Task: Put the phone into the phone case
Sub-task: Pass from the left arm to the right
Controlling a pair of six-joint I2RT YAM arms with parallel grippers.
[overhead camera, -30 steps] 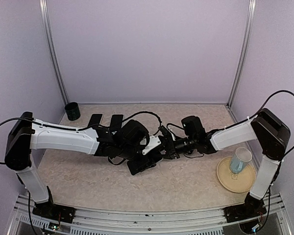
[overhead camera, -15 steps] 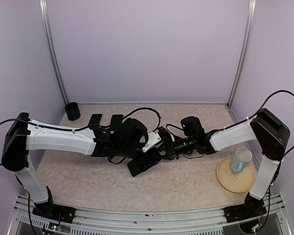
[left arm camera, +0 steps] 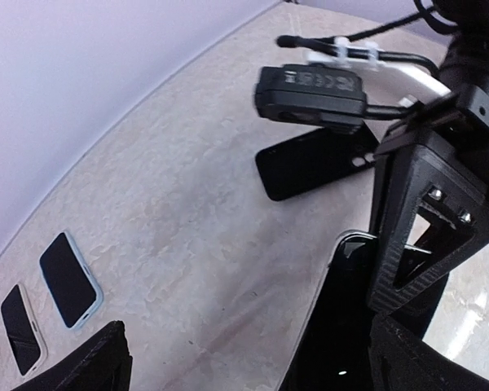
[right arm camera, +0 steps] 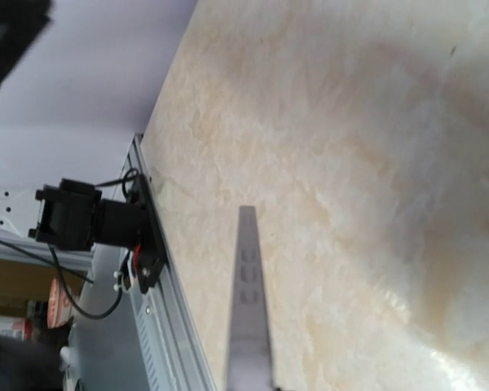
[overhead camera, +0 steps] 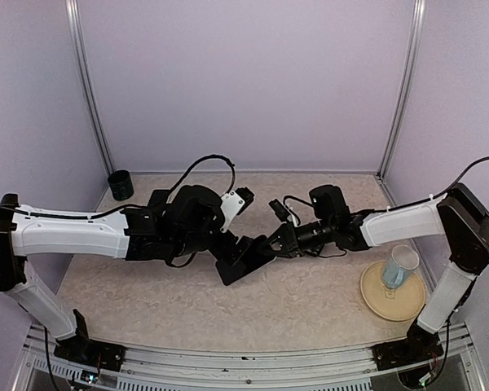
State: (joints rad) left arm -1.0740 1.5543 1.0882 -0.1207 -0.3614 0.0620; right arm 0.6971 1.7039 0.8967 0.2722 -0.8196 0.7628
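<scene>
Mid-table, the left arm (overhead camera: 90,232) has swung back leftward and the left gripper (left arm camera: 257,261) now gapes fully, holding nothing visible, while the right gripper (overhead camera: 275,242) has pinched shut on the black phone case (left arm camera: 310,163), holding it above the table; whether the phone is seated inside cannot be told.

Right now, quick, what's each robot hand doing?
Left hand: open, fingers spread wide.
Right hand: closed, pinching the black slab; whether it's the phone or the case, I can't tell.

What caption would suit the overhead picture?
Two arms meet over a black phone-sized slab: left gripper open, right gripper shut.
</scene>
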